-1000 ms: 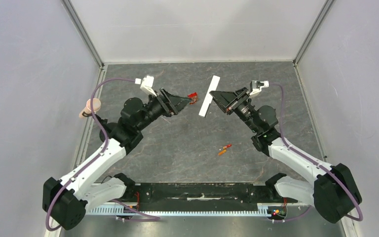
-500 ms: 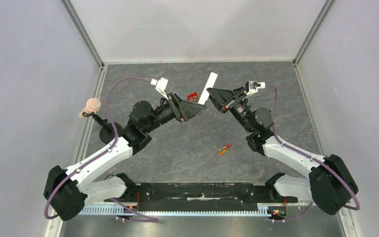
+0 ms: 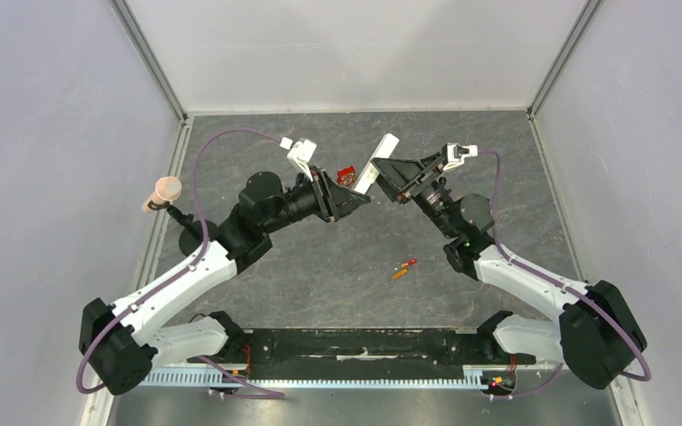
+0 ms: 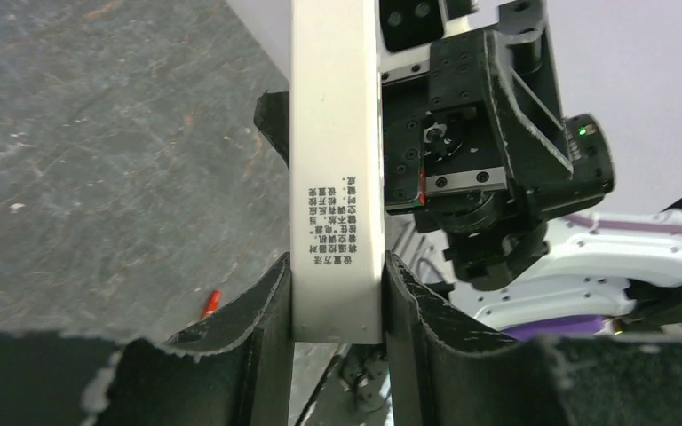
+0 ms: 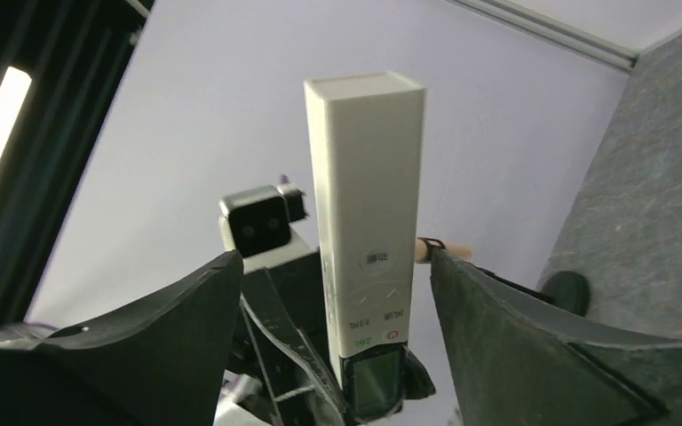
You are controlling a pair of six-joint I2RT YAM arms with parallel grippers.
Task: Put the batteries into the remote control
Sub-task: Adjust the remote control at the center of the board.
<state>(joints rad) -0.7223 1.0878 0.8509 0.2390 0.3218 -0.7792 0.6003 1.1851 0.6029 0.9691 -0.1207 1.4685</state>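
The remote control (image 3: pixel 376 162), a slim white bar, hangs tilted above the middle of the table between both arms. My left gripper (image 3: pixel 360 193) is shut on its lower end; in the left wrist view the fingers (image 4: pixel 271 302) press both sides of the printed white remote control (image 4: pixel 336 177). My right gripper (image 3: pixel 385 174) stands open around it, its fingers (image 5: pixel 186 302) apart from the remote control (image 5: pixel 368 240), whose button face and dark screen end show there. Two orange-red batteries (image 3: pixel 404 269) lie on the table nearer the bases; one battery (image 4: pixel 210 303) shows past my left finger.
A small red box (image 3: pixel 346 175) lies on the grey table (image 3: pixel 320 266) just behind my left gripper. A peach-coloured knob (image 3: pixel 165 190) sticks out at the left table edge. White walls close off the left, right and far sides.
The right gripper held the remote up in the air and then opened. The left arm swung right, and its gripper shut on the remote's lower end.
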